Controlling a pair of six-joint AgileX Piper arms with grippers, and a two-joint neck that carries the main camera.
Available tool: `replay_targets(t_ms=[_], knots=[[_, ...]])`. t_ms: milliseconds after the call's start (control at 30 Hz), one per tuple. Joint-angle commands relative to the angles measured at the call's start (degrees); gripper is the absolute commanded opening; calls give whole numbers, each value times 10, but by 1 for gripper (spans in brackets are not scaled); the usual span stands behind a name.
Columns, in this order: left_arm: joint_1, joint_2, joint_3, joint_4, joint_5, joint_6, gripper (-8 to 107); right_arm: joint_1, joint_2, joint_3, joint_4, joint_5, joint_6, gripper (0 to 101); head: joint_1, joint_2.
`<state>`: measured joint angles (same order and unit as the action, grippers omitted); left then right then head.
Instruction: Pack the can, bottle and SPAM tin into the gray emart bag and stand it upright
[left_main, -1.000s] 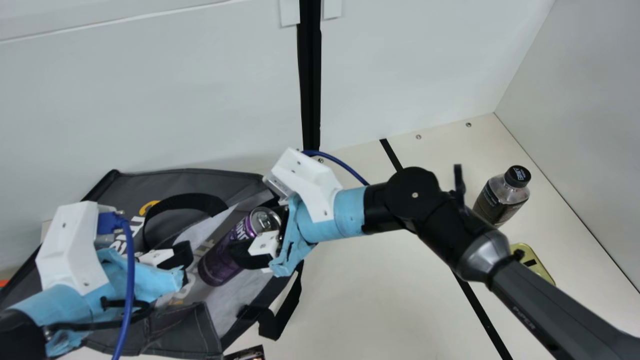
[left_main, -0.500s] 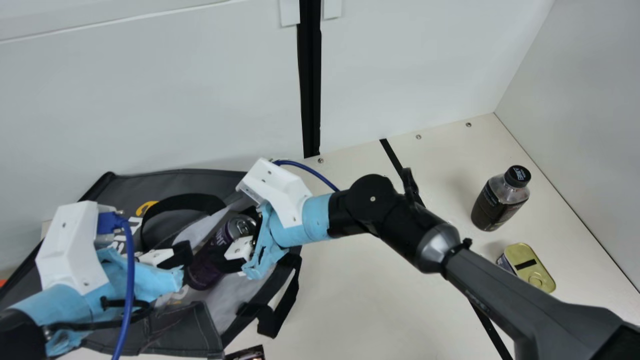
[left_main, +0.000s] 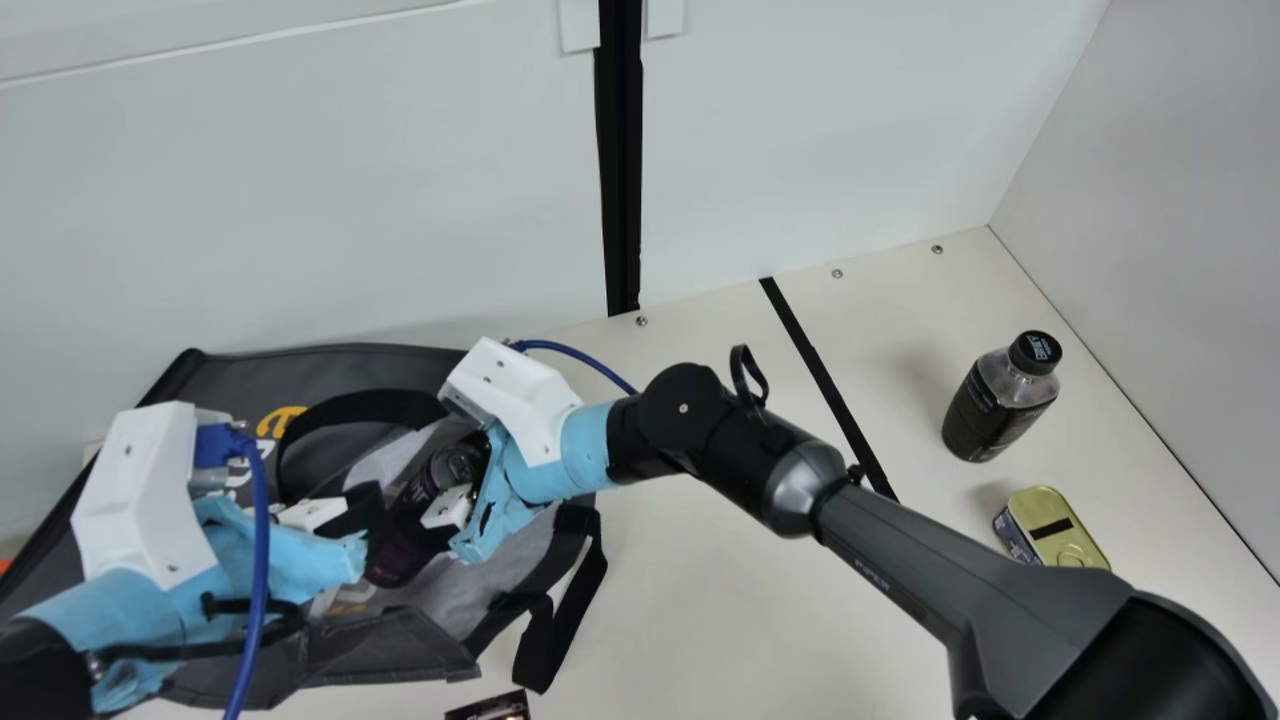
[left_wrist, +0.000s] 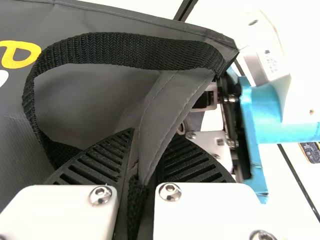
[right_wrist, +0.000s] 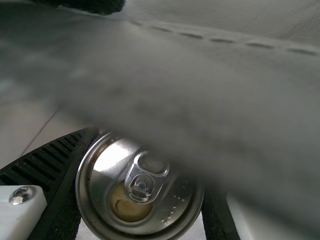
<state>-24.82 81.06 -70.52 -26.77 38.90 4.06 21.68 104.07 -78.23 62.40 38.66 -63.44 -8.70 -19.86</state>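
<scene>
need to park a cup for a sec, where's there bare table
Bare table lies between the bag's loose strap and the right arm, and behind that arm, left of the bottle. It's crowded at the gray bag, where both arms work, and around the tin, close to the right arm.

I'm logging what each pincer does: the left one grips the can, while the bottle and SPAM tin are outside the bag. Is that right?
One slip: the right pincer grips the can, as the right wrist view shows. The bottle and SPAM tin are indeed outside the bag.
</scene>
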Motion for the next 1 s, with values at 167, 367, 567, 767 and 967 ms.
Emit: replay_targets(t_ms=[167,367,567,767,967], knots=[[0,0,0,0,0,0,-8,7,12,-15,-16,-7,17,13,-13,-1],[0,0,0,0,0,0,-8,11,13,-22,-26,-8,28,33,-13,-1],[0,0,0,0,0,0,-8,13,8,-22,-33,-8,34,53,-13,-1],[0,0,0,0,0,0,-8,13,1,-18,-40,-8,39,73,-13,-1],[0,0,0,0,0,0,-8,14,-6,-12,-46,-9,43,94,-13,-1]])
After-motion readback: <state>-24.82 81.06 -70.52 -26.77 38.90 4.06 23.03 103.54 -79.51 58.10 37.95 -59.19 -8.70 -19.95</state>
